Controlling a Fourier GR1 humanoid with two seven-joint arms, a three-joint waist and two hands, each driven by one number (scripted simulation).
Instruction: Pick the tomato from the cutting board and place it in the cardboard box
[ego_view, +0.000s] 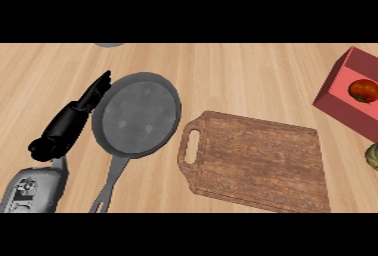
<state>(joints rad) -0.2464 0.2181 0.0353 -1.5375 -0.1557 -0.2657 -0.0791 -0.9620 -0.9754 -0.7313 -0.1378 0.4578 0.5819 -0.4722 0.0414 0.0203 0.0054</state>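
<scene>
The red tomato (363, 90) lies inside the reddish cardboard box (336, 100) at the right edge of the head view. A brown wooden cutting board (258, 160) with a handle slot sits in the middle, with nothing on it. My left hand (70, 125) shows at the left beside a pan, its fingers straight and pointing up and away, holding nothing. My right hand is out of the view.
A grey frying pan (136, 115) lies left of the board, its handle running toward the lower edge. A greenish round object (373, 156) peeks in at the right edge below the box. A grey object (109, 44) sits at the top edge.
</scene>
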